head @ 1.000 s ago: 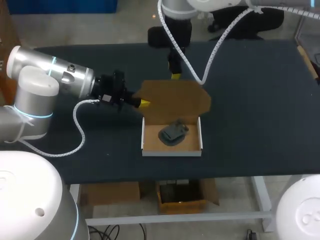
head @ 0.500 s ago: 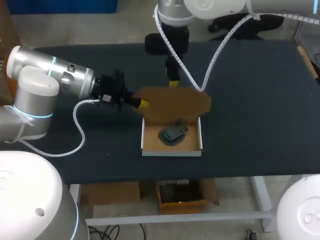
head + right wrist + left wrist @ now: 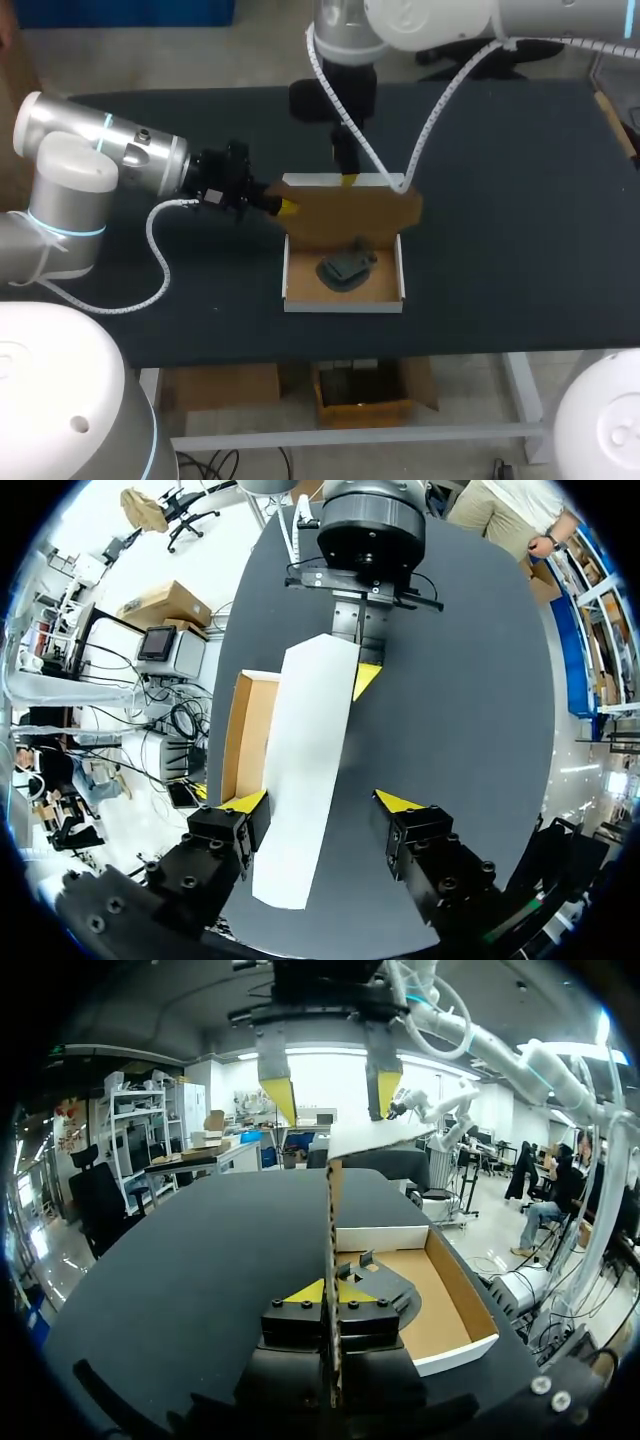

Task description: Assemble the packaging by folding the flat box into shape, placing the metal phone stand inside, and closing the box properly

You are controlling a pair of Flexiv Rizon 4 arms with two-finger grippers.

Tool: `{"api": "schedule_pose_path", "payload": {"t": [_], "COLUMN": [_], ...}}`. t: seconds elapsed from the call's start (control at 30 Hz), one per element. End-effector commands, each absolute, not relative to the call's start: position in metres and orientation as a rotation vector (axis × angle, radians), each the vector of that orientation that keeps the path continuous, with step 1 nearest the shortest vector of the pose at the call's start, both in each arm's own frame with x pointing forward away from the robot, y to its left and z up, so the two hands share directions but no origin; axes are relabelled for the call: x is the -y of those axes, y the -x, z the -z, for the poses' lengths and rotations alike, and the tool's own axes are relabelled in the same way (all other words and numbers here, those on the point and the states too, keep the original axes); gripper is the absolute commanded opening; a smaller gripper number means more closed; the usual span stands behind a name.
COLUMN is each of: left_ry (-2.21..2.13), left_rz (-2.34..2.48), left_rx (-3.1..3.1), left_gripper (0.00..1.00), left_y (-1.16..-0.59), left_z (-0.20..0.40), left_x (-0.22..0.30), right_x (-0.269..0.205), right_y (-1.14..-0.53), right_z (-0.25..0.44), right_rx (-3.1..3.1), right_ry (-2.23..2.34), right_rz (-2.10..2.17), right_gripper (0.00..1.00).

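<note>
No legible txt, labels or nos. on box [image 3: 343, 304] or elsewhere.

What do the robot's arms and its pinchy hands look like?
The left arm and right arm are fat, round, silvery-white tubes. The left one has a glowing blue ring. A curly white cable runs along each. The left gripper and right gripper are black blocks with two fingers, each with a pointy bright yellow tip.

Own fingers [image 3: 247, 802] stand wide apart above the dark surface [image 3: 470, 680]. White lid [image 3: 305, 770] runs between them, just beside one, clear of the other. Left arm's fingers [image 3: 365, 678] meet its far end, one tip showing. Box [image 3: 243, 735] lies under the lid's edge.
</note>
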State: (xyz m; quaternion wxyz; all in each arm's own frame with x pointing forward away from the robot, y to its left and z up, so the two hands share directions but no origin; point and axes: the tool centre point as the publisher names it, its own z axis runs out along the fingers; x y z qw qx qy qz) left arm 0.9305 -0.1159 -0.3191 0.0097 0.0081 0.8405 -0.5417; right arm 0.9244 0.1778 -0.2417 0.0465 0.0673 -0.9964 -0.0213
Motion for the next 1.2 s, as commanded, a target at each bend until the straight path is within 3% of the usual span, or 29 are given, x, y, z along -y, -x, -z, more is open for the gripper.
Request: {"api": "schedule_pose_path", "payload": {"t": [0.03,0.4,0.9,1.1,1.17,1.2], "left_ry": [-0.030,-0.030,-0.030,-0.030,-0.030,-0.030], "left_rz": [1.696,1.696,1.696,1.696,1.696,1.696], "left_rx": [-2.625,-2.625,-2.625,-2.625,-2.625,-2.625], "left_gripper": [0.00,0.00,0.00,0.00,0.00,0.00], "left_y": [-0.932,-0.932,-0.932,-0.932,-0.932,-0.932], "left_z": [0.320,0.320,0.320,0.320,0.320,0.320], "left_x": [0.115,0.115,0.115,0.115,0.115,0.115], "right_x": [-0.180,-0.184,-0.183,-0.184,-0.185,-0.185], "right_y": [-0.927,-0.929,-0.935,-0.935,-0.935,-0.935], "right_z": [0.246,0.256,0.271,0.273,0.274,0.274], "right_rx": [3.028,2.995,2.944,2.934,2.931,2.929], "right_ry": [-0.203,-0.211,-0.197,-0.197,-0.199,-0.200], "right_rz": [0.053,0.050,0.058,0.055,0.054,0.053], "right_gripper": [0.63,0.61,0.46,0.23,0.01,0.00]}}
